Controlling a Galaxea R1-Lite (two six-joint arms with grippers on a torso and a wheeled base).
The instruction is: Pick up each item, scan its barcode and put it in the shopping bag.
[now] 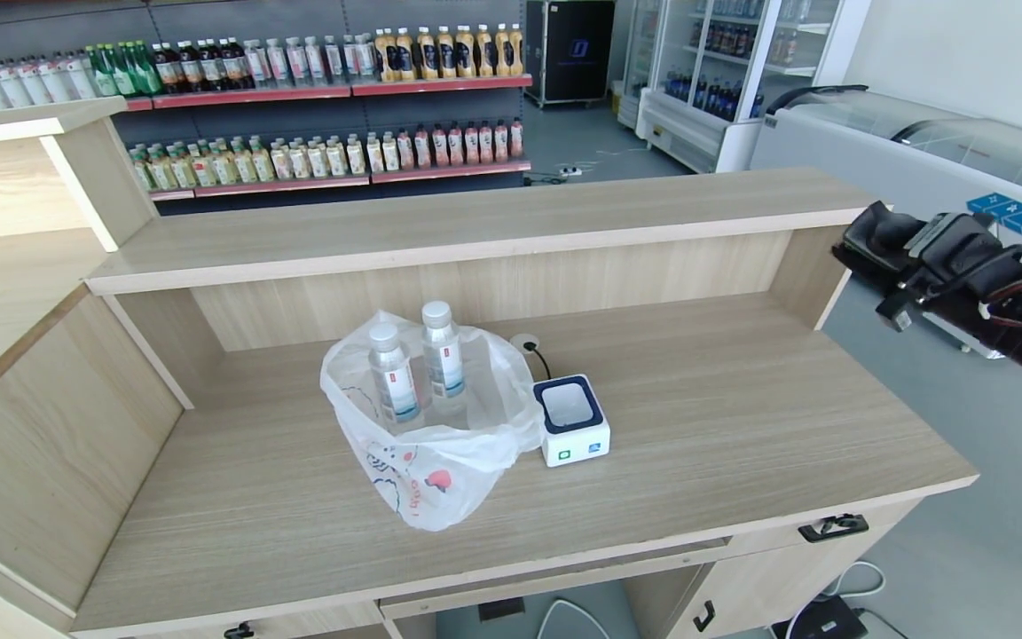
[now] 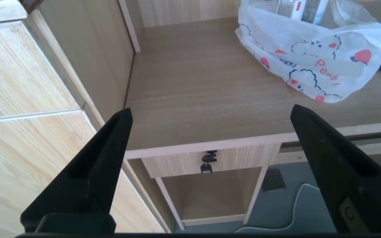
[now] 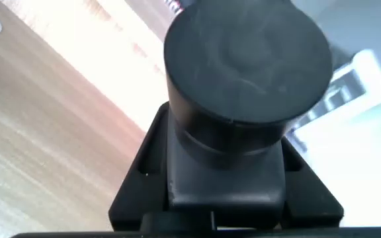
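Now, the right gripper (image 1: 928, 253) first: it hangs raised off the right end of the counter (image 1: 742, 417), out past the edge, clamped on a dark item (image 1: 876, 232) with a round flat top. What the item is I can't tell. Its long axis looks to run roughly level, with the round end facing the wrist camera.

Here's the relation that matters. The scanner (image 1: 571, 417) sits on the counter to the left of that gripper and below it, well apart, its window facing straight up. So the coming move, by my reading, is a sweep leftward and down, turning the item so its code faces that window. The right arm has the item, and it is the arm on the scanner's side.

Over to the left gripper (image 2: 210, 116): jaws wide apart with nothing between them, hovering by the counter's front left part. The shopping bag (image 2: 309, 46) lies off to its right, apart from it.

The bag itself stands mid-counter with its mouth open upward and its side pressed against the scanner's left face. That makes it a short hop from scan to drop.

And the count:
- One dark item in the grip.
- One scanner, with a cable (image 1: 542, 359) running from it to a port behind.
- One bag.
- Two clear bottles, the left bottle (image 1: 391, 373) and the right bottle (image 1: 443, 351), standing upright side by side in the bag.
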